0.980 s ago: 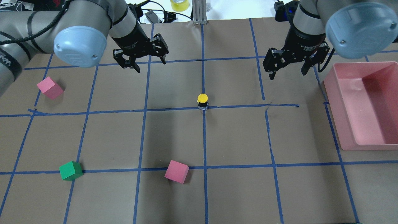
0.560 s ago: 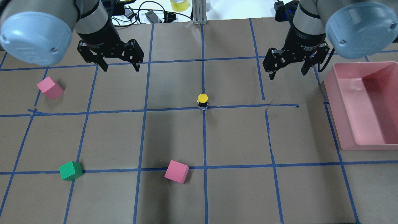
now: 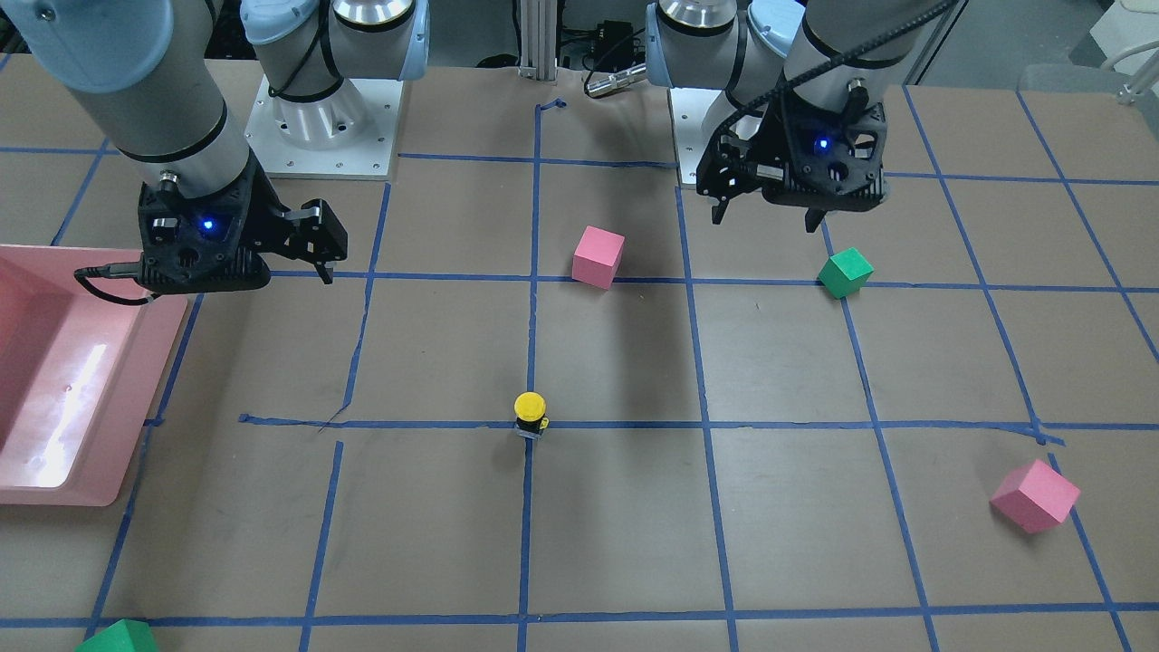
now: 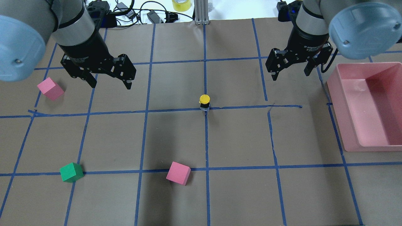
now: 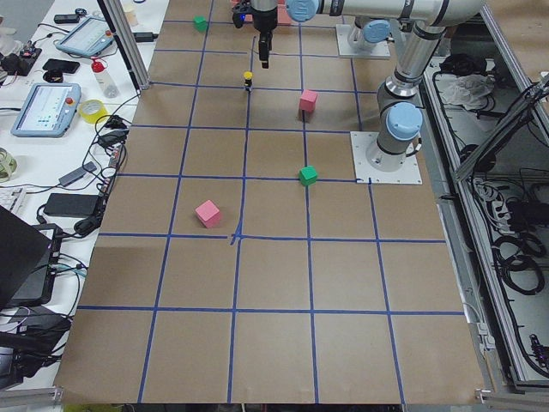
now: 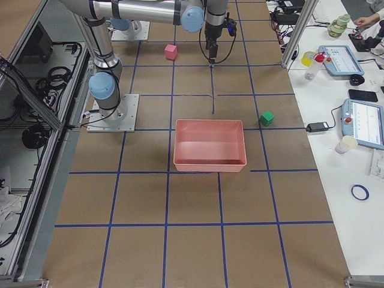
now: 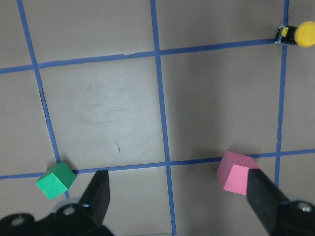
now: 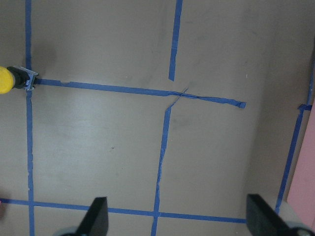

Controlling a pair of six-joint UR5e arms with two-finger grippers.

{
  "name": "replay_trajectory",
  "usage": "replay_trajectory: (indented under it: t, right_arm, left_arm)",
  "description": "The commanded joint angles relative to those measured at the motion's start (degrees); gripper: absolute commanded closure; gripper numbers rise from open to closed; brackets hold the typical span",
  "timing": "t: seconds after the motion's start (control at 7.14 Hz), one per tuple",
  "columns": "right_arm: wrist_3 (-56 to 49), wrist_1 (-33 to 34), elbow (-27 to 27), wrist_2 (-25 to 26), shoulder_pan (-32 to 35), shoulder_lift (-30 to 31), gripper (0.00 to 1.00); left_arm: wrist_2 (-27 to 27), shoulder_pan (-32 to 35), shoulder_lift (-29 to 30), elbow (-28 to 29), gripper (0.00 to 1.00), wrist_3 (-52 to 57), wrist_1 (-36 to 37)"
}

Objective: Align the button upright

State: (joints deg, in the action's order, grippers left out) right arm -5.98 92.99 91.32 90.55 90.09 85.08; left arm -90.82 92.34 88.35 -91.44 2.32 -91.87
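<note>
Two grippers: the left gripper and the right gripper both hang above the table, fingers spread wide, holding nothing.
Left edge: a pink foam cube lies near the left gripper; a green foam cube sits nearer the robot.
Middle: a second pink foam cube lies on the robot's side. The small yellow-capped black push-button stands upright where blue tape lines cross, with bare brown paper table all round it and well apart from both grippers.
Right edge: a pink plastic tray lies near the right gripper.
Front-facing and side views only: another green foam cube sits at the operators' edge, not seen from overhead.
</note>
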Motion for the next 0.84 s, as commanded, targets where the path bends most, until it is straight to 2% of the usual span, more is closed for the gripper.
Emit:
replay_trajectory:
  t: [0.0,0.28,0.7]
  right_arm:
    - [0.0,0.0,0.0,0.0,0.0,0.0,0.00]
    - [-0.1,0.1,0.0,0.0,0.0,-0.1,0.00]
    - [0.0,-0.8,-0.6,0.7,-0.3,0.5,0.00]
  left_arm:
    - [0.6,0.0,-0.9,-2.6,0.00,-2.8,8.8]
    - [0.0,0.0,-0.5,-2.2,0.00,-2.5,12.2]
    - [0.1,0.0,-1.0,-2.7,0.00,-2.4,12.1]
